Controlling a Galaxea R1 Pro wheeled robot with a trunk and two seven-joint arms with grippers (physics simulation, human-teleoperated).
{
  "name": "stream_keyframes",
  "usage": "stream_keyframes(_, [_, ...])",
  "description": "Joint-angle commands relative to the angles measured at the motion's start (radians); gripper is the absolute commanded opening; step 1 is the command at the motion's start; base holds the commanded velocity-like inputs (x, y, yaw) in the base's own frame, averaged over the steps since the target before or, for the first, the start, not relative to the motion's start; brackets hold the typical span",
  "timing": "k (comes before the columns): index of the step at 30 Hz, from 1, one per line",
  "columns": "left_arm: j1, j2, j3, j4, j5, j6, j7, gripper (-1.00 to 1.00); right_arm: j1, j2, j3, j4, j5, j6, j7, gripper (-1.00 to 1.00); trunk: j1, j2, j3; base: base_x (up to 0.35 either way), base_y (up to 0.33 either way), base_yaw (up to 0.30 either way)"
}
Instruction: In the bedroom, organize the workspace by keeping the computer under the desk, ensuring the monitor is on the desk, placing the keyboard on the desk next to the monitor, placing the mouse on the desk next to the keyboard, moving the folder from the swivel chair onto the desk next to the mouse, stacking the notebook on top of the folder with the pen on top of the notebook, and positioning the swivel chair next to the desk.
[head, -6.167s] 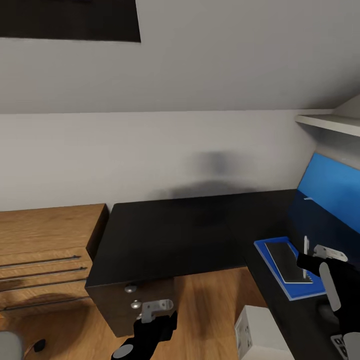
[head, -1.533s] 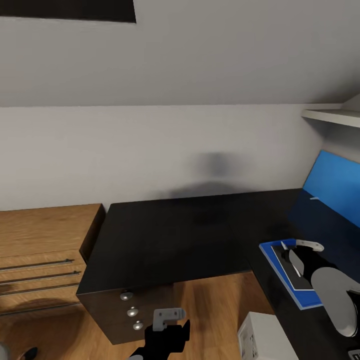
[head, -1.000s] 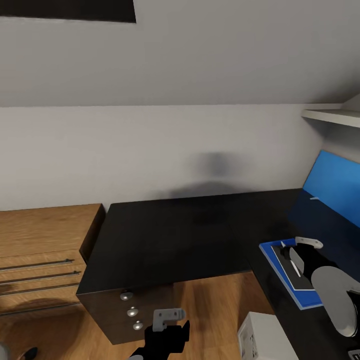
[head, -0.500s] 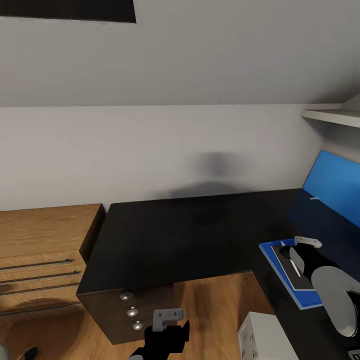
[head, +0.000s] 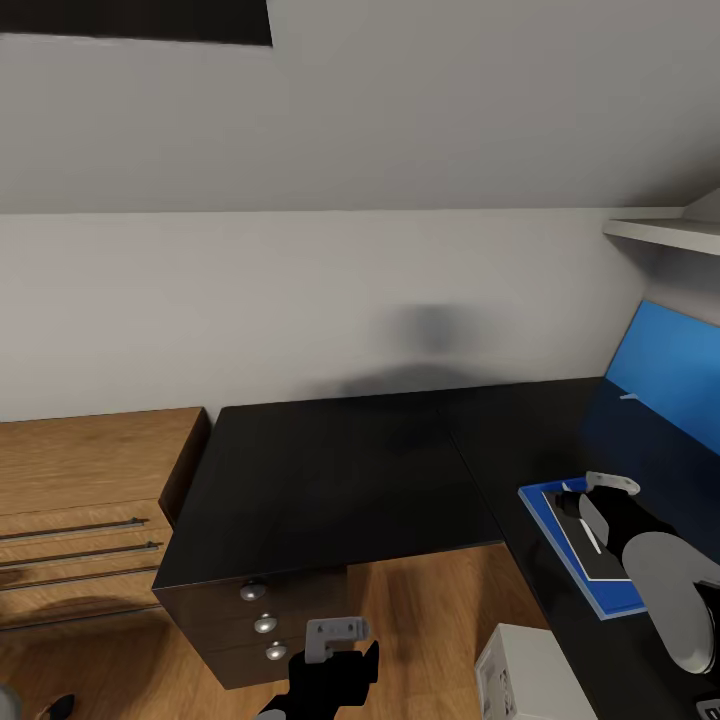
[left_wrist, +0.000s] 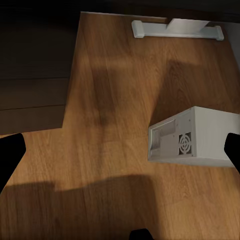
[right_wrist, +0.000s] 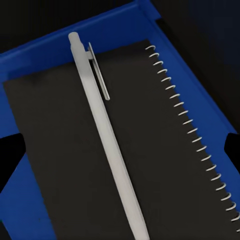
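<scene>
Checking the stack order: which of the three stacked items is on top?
The pen, a pale stick lying on the dark notebook, which rests on the blue folder.

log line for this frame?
stack: pen on notebook on folder | right gripper: open, above pen | left gripper: open, idle

Your robot's left gripper (head: 336, 634) has a pale grey bracket-like tip on a chunky black wrist, just in front of the desk (head: 330, 475) drawers. Over the desk's other end, the right gripper (head: 598, 490) has the same grey piece, black body, then a smooth light grey oval shell, maybe forearm cover.
</scene>
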Motion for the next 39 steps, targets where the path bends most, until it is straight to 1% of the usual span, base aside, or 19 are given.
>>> stream_keyframes(1, [-0.001,0.001,-0.002,-0.001,0.004,0.003,0.007,1.00,-0.001,0.001,-0.007,-0.002,0.010,0.006,0.001,1.00,0.000,-0.001,-0.001,0.000,0.000,0.000])
stream_keyframes(5, [-0.001,0.000,-0.002,-0.001,0.004,0.003,0.007,1.00,-0.001,0.001,-0.007,-0.003,0.010,0.005,0.001,1.00,0.000,-0.001,-0.001,-0.004,0.000,0.000])
stream_keyframes(7, [-0.001,0.001,-0.002,0.000,0.004,0.003,0.007,1.00,0.001,0.004,-0.007,-0.020,0.008,0.005,0.001,1.00,0.000,-0.001,-0.001,-0.077,0.000,0.000])
stream_keyframes(11, [-0.001,0.000,0.000,0.006,0.004,0.003,0.007,1.00,0.023,0.017,-0.007,-0.086,0.007,0.010,0.001,1.00,0.000,-0.001,-0.001,-0.224,0.000,0.000])
stream_keyframes(15, [-0.001,-0.001,0.002,0.022,0.004,0.003,0.007,1.00,0.072,0.033,-0.007,-0.174,0.007,0.016,0.001,1.00,0.000,-0.001,-0.001,-0.301,0.000,0.000])
stream_keyframes(16, [-0.001,-0.001,0.002,0.026,0.004,0.003,0.007,1.00,0.098,0.044,-0.007,-0.219,0.007,0.020,0.001,1.00,0.000,-0.001,-0.001,-0.320,0.000,0.000])
stream_keyframes(19, [-0.001,-0.001,0.003,0.030,0.004,0.003,0.007,1.00,0.141,0.067,-0.007,-0.294,0.007,0.027,0.001,1.00,0.000,-0.001,-0.001,-0.325,0.000,0.000])
stream_keyframes(23, [-0.001,-0.001,0.004,0.034,0.004,0.003,0.008,1.00,0.203,0.111,-0.007,-0.394,0.008,0.032,0.001,1.00,0.000,-0.001,-0.001,-0.330,0.000,0.000])
stream_keyframes(24, [-0.001,-0.001,0.005,0.036,0.003,0.003,0.009,1.00,0.232,0.140,-0.006,-0.438,0.009,0.033,0.001,1.00,0.000,-0.001,-0.001,-0.333,0.000,0.000])
stream_keyframes(26, [-0.001,-0.001,0.006,0.041,0.003,0.003,0.010,1.00,0.258,0.171,-0.006,-0.473,0.010,0.033,0.000,1.00,0.000,-0.001,-0.001,-0.334,0.000,0.000])
stream_keyframes(27, [-0.001,-0.001,0.010,0.046,0.003,0.003,0.011,1.00,0.278,0.200,-0.006,-0.497,0.011,0.033,0.000,1.00,0.000,-0.001,-0.001,-0.334,0.000,0.000])
stream_keyframes(28, [-0.001,-0.001,0.014,0.049,0.003,0.003,0.011,1.00,0.286,0.213,-0.005,-0.505,0.011,0.033,-0.001,1.00,0.000,-0.001,-0.001,-0.334,0.000,0.000])
stream_keyframes(29, [-0.001,-0.001,0.026,0.054,0.003,0.003,0.011,1.00,0.296,0.237,-0.003,-0.517,0.015,0.033,-0.001,1.00,0.000,-0.001,-0.001,-0.335,0.000,0.000])
stream_keyframes(34, [-0.001,-0.002,0.064,0.068,0.003,0.003,0.012,1.00,0.315,0.288,0.019,-0.531,0.031,0.031,-0.002,1.00,0.000,-0.001,-0.001,-0.335,0.000,0.000])
stream_keyframes(35, [-0.001,-0.002,0.077,0.088,0.003,0.003,0.012,1.00,0.321,0.305,0.032,-0.533,0.038,0.029,-0.002,1.00,0.000,-0.001,-0.001,-0.335,0.000,0.000])
stream_keyframes(37, [-0.001,-0.002,0.095,0.117,0.002,0.003,0.010,1.00,0.327,0.321,0.044,-0.533,0.043,0.028,-0.002,1.00,0.000,-0.001,-0.001,-0.335,0.000,0.000])
stream_keyframes(38, [-0.001,-0.003,0.134,0.160,-0.002,0.003,0.008,1.00,0.332,0.338,0.056,-0.532,0.048,0.026,-0.001,1.00,0.000,-0.001,-0.001,-0.335,0.000,0.000])
stream_keyframes(39, [-0.001,-0.003,0.148,0.170,-0.003,0.004,0.008,1.00,0.333,0.346,0.061,-0.528,0.050,0.026,0.001,1.00,0.000,-0.001,-0.001,-0.335,0.000,0.000])
